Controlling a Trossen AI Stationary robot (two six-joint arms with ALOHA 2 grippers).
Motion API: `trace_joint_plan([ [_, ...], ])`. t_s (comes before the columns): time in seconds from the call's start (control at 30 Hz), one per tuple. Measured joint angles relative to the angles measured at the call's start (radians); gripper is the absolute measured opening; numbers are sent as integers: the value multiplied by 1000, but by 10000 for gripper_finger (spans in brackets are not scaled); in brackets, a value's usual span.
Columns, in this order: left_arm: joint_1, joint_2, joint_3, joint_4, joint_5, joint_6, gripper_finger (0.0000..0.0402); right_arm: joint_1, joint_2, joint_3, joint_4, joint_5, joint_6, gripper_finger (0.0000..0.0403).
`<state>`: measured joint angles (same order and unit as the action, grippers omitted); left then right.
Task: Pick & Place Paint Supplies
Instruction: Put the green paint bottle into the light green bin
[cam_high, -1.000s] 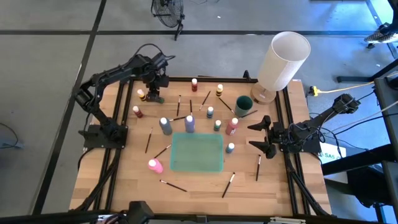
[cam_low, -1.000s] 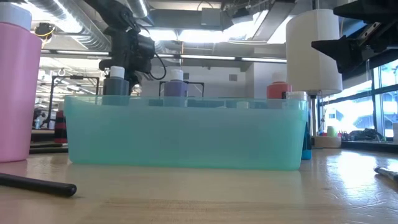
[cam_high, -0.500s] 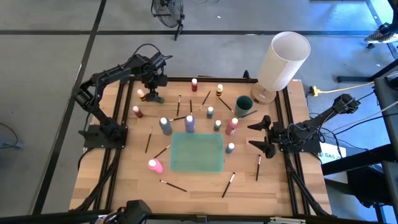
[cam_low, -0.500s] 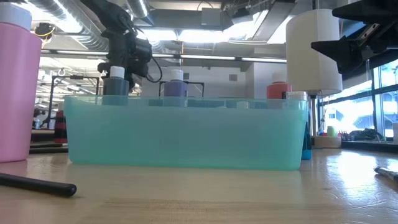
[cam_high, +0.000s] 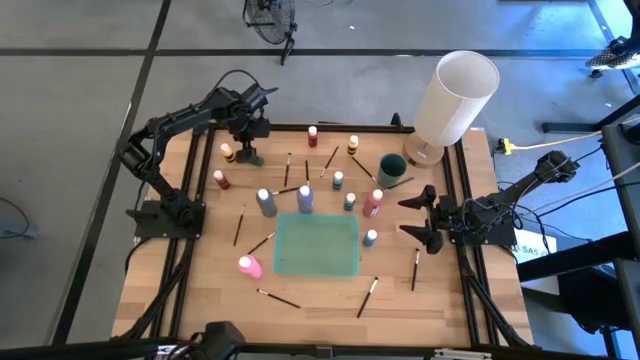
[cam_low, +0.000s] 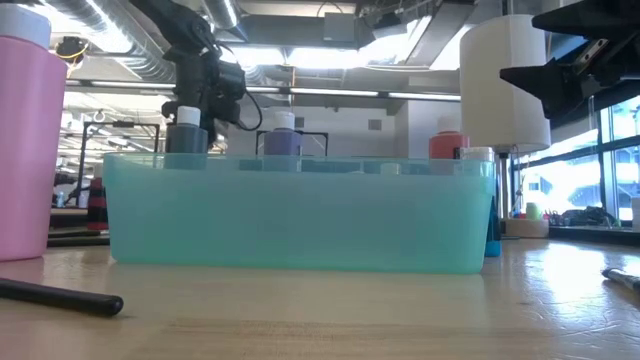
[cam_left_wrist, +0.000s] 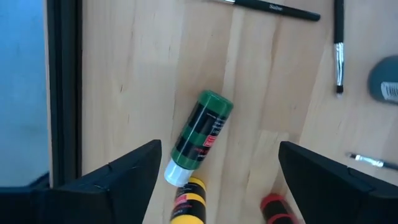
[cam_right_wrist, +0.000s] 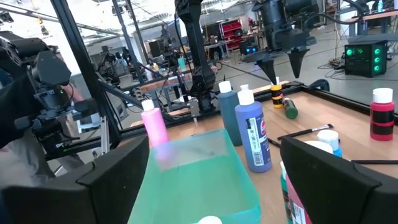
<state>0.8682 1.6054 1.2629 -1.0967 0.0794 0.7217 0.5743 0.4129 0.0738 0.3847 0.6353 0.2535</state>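
While the left gripper (cam_high: 247, 152) hangs at the table's far left corner, its fingers stand wide and hold nothing. A green bottle (cam_left_wrist: 200, 134) lies on its side directly below, between the fingers in the wrist view and not touched by them. A yellow bottle (cam_left_wrist: 189, 204) is just beside its white cap, and a red bottle (cam_left_wrist: 273, 208) is near.

The right gripper (cam_high: 420, 215) waits at the table's right edge, fingers also wide and empty.

Bottle count from the high view: twelve, all on the wooden table (cam_high: 200, 290) outside the teal tray (cam_high: 317, 270). Eleven stand upright and one lies flat. The pink bottle (cam_high: 248, 265) stands near the tray's left front corner. The purple bottle (cam_high: 305, 198) and a grey-blue bottle (cam_high: 266, 202) stand just behind the tray.

Brush count: at least ten thin dark brushes, scattered singly around the tray; an exact figure cannot be confirmed.

Other items: one dark green cup (cam_high: 391, 170) and one white cylinder (cam_high: 455, 100), both at the far right.
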Motion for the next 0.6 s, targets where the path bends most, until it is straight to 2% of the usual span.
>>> trace_joint_plan([
  [0.33,-20,0,0,2,0,94,322,0,0,0,0,0,0,367],
  [0.43,-29,0,-3,7,-36,111,322,0,0,0,0,0,0,367],
  [0.6,-50,0,-84,84,-86,184,322,0,0,0,0,0,0,367],
])
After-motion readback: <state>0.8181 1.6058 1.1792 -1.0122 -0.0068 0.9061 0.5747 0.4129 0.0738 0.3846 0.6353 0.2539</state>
